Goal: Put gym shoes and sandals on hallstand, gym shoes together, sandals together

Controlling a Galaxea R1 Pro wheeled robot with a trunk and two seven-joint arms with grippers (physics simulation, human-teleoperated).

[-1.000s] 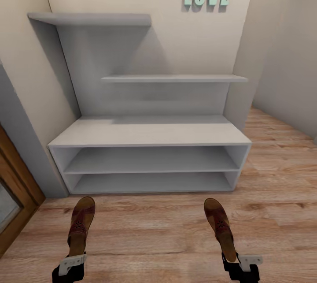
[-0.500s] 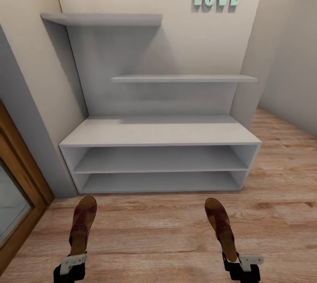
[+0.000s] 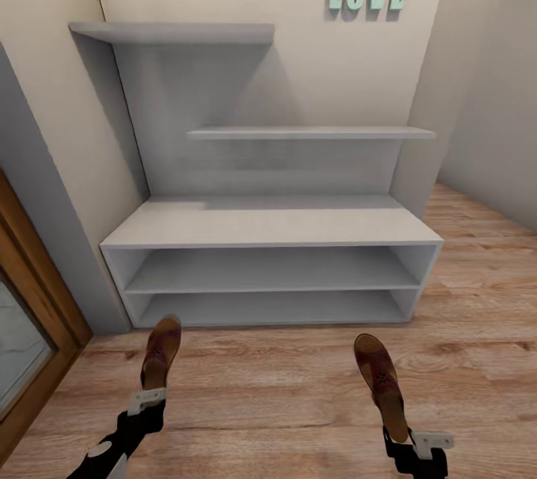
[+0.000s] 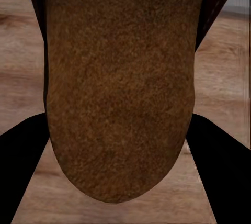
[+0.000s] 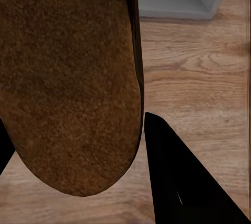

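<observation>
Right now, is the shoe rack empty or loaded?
Empty. The shoe rack shows a bare top and two bare open shelves; both sandals are in the grippers.

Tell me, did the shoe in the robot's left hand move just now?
Yes. The left gripper carried its sandal forward toward the hallstand and slightly right; the rack has stayed put since half a second ago.

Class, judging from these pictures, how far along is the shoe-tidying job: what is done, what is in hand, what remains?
Done: nothing sits on the hallstand; its top and both shelf levels are bare. In hand: the left gripper holds one sandal, the right gripper holds the other sandal, both facing the rack. Left: set both sandals side by side, then fetch the gym shoes.
</observation>
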